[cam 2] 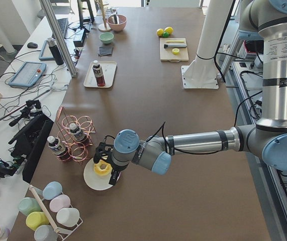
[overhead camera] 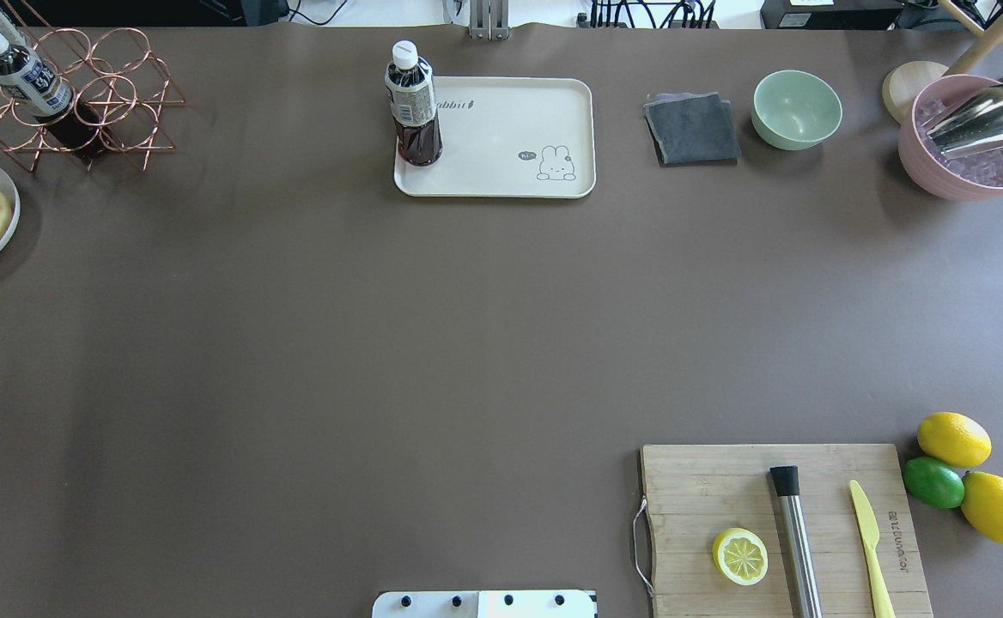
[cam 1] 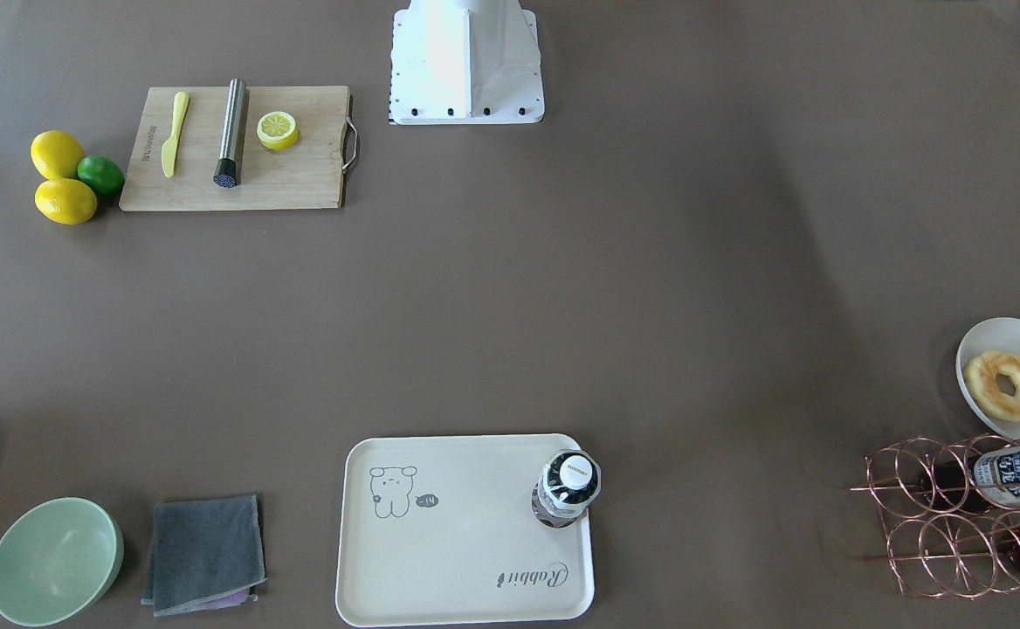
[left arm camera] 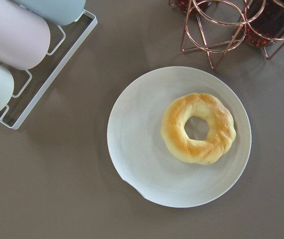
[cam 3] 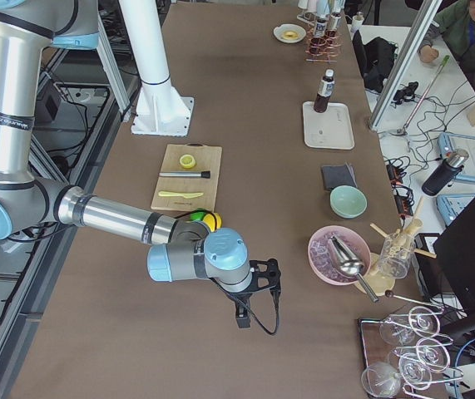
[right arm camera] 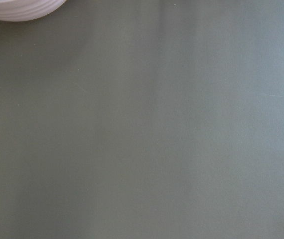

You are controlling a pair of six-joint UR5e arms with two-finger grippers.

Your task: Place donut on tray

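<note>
Begin at the table's left end, where the left gripper [cam 2: 108, 164] hangs over the round white plate [left arm camera: 142, 164]. Its jaws stand wide open and it holds nothing. The donut [left arm camera: 198, 128] lies flat on that plate, off its middle. A copper wire rack [left arm camera: 216, 35] of bottles stands just beside the plate. Farther along, well apart from the donut, lies the tray [overhead camera: 501, 146], with a dark bottle [overhead camera: 416, 107] upright in one corner. At the far end the right gripper [cam 3: 254, 295] hangs near the pink bowl [cam 3: 337, 253]; it is wide open too.
</note>
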